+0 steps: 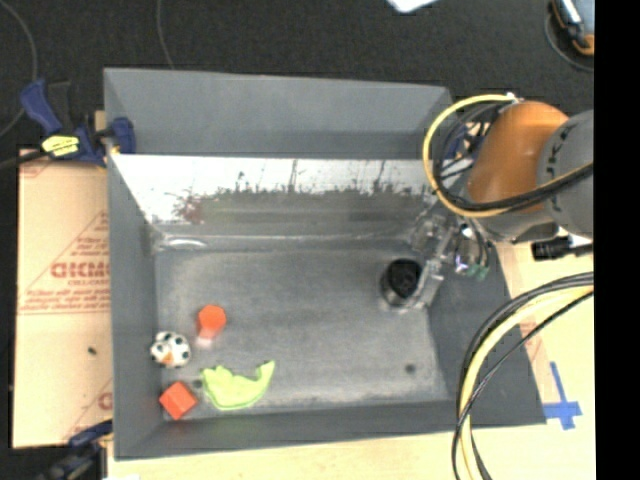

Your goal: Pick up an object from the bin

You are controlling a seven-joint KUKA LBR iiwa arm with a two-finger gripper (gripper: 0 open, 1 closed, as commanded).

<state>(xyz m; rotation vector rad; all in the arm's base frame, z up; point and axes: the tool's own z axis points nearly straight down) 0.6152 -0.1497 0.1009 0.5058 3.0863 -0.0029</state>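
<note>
Grey bin (320, 358): four small things clustered in the front-left corner, namely an orange piece (211, 320), a black-and-white ball (170, 349), an orange cube (177, 400) and a flat yellow-green shape (238, 385). Well apart from them, on the right side of the floor, sits a small round black thing (402, 278). End effector (427, 271) is low, right at its right side. Can't tell whether it's open, closed or gripping.

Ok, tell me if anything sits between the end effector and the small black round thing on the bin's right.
Nothing visible does. The end effector is right beside the black round thing; the orange piece, orange cube, spotted ball and yellow-green shape lie far left in the bin.
</note>
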